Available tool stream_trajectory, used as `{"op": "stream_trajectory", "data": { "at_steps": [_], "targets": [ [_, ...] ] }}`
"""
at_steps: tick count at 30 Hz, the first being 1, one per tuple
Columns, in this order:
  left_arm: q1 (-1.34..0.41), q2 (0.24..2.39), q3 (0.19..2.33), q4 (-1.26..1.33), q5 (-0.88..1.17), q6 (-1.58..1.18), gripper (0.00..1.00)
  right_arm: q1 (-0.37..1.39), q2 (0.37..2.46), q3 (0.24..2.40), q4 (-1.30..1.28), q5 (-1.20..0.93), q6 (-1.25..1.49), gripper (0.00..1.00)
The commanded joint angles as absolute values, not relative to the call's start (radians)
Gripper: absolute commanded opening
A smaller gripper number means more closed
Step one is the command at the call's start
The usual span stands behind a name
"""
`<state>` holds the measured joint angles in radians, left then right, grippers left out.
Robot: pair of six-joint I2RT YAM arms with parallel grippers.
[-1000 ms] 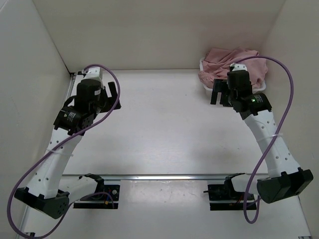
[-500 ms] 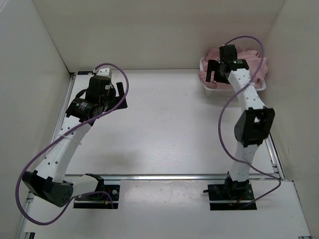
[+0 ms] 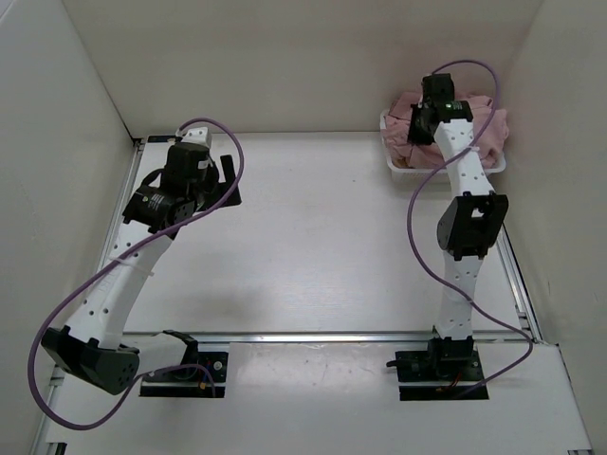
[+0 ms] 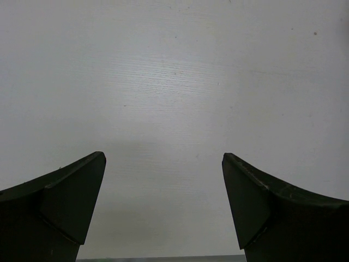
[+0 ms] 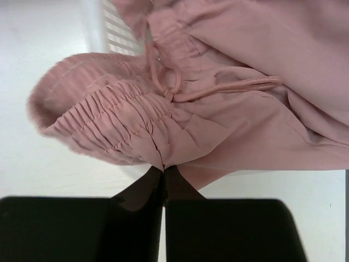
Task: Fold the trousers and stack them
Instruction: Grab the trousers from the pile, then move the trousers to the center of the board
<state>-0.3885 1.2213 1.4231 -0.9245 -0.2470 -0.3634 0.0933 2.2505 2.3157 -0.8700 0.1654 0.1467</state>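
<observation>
Pink trousers (image 5: 234, 114) in right end effector (image 5: 163, 173)

- White matte tabletop (image 3: 313, 246): flat and plain. The left wrist view shows a faint grain and a few tiny dark specks on it (image 4: 174, 82).
- Cream back wall panel (image 3: 285, 66): plain, meeting the tabletop along a straight seam.
- Cream left wall panel (image 3: 47, 171) and cream right wall panel (image 3: 569, 142): plain, closing in the tabletop on both sides.
- Silver metal rail (image 3: 313, 335): runs straight across the near part of the tabletop, side to side.
- Lighting: even and diffuse, with only faint, soft-edged shading on the tabletop.
</observation>
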Motion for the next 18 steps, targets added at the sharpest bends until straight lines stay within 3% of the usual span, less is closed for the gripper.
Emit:
{"op": "stream_trajectory", "data": {
  "at_steps": [1, 7, 11, 15, 18],
  "targets": [
    [-0.393, 1.207, 1.466, -0.933, -0.236, -0.383, 1.0, 0.095, 2.027, 2.462, -0.857, 0.057, 0.176, 0.0],
    [-0.37, 1.265, 1.495, -1.001, -0.213, -0.475, 1.0, 0.095, 1.789, 2.685, -0.758, -0.314, 0.303, 0.0],
    [-0.36, 1.299, 1.517, -1.04, -0.2, -0.506, 1.0, 0.113, 1.602, 2.554, -0.566, -0.578, 0.427, 0.0],
    [-0.295, 1.256, 1.551, -1.049, -0.181, -0.506, 1.0, 0.238, 1.47, 2.468, -0.56, -0.692, 0.437, 0.0],
    [-0.2, 1.256, 1.604, -1.097, -0.181, -0.497, 1.0, 0.279, 1.325, 2.19, -0.6, -0.68, 0.402, 0.0]
  ]
}}
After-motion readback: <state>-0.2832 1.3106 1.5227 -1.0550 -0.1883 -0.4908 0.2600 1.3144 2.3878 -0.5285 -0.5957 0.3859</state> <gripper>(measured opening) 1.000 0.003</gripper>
